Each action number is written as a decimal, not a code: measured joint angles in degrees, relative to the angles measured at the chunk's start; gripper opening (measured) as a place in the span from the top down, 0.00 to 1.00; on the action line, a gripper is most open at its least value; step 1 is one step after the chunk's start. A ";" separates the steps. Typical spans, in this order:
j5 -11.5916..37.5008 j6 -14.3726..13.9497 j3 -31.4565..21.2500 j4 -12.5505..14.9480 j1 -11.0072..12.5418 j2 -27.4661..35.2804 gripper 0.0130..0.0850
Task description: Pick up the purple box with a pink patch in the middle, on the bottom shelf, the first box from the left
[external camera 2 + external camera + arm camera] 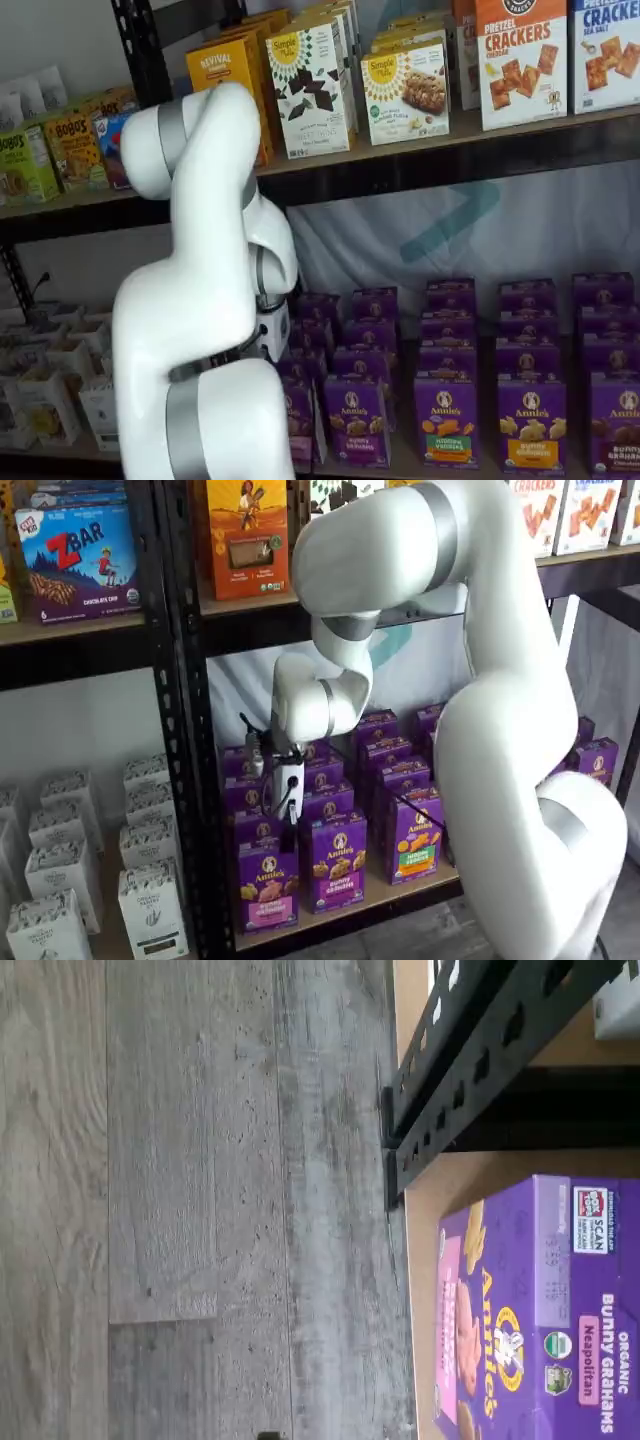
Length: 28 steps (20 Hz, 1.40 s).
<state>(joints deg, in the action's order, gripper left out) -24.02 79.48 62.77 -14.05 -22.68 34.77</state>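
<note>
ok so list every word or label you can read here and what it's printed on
"Annie's", "ORGANIC BUNNY GRAHAMS", "Neapolitan", "SCAN": purple box, wrist view
"ZBAR", "CHOCOLATE CHIP": blue box
"PRETZEL CRACKERS": orange-topped carton
"CRACKE", cut off: blue-topped carton
"Simple Mills": white carton
"REVIVAL": yellow carton
"BOBO'S": green box
Smaller print everywhere is too blurred to read.

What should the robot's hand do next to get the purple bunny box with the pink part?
Probably lower a little. In a shelf view the gripper hangs above the front-left purple box on the bottom shelf, not holding it; whether its fingers are open is unclear.
</note>
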 joint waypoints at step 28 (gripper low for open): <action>-3.40 1.70 14.59 0.36 2.23 13.11 0.00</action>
<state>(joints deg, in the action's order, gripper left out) -27.42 81.19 77.36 -13.69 -20.45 47.88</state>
